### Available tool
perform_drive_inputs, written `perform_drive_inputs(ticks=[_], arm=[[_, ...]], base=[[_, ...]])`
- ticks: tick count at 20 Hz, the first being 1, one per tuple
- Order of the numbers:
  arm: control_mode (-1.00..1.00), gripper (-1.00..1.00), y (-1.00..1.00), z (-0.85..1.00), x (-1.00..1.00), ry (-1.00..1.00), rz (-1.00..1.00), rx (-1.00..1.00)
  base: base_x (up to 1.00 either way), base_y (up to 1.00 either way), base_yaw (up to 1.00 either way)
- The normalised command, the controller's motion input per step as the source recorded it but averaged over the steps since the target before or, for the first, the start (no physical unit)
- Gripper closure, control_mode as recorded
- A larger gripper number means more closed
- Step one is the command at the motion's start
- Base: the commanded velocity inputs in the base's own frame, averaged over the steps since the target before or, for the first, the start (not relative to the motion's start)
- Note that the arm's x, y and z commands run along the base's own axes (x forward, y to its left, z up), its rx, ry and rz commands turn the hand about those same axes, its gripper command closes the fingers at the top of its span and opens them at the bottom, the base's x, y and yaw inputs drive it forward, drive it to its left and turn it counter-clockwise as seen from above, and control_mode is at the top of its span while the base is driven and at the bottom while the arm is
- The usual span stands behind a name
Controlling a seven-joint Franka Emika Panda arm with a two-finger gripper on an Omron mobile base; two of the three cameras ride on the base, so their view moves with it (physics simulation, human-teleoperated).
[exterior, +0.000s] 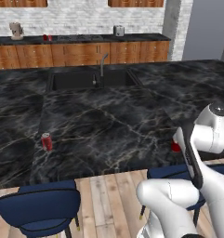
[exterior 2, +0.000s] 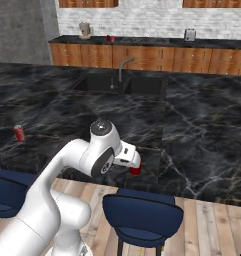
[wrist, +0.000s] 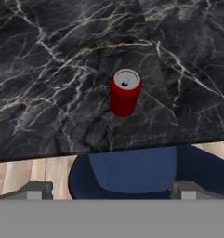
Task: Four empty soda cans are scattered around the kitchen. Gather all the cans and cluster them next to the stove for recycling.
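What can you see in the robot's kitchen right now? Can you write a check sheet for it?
Surface: black marble island counter with a sink and faucet.
Job's things: one red soda can upright near the island's front edge, below the tool; a second can upright further left on the island; small red things on the back counter, too small to tell.
Clutter: beige machine and a silver appliance on the back counter.
Tool: tool open, holding nothing, above the near can.
Cables: nothing seen.
Surroundings: blue stools, wood floor, brick wall, wood cabinets.
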Motion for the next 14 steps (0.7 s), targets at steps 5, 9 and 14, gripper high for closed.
perform_drive_inputs(ticks=[5,9,14], arm=[[-1.00,-1.00,-0.05,-0.17,0.17,0.01,0.00,0.00],[-1.00,-1.00,-0.06,-0.17,0.19,0.00,0.00,0.00],[-1.00,-1.00,-0.09,-0.16,0.18,0.00,0.00,0.00]], base=[[0.00,0.00,0.00],[0.00,0.00,0.00],[0.00,0.00,0.00]])
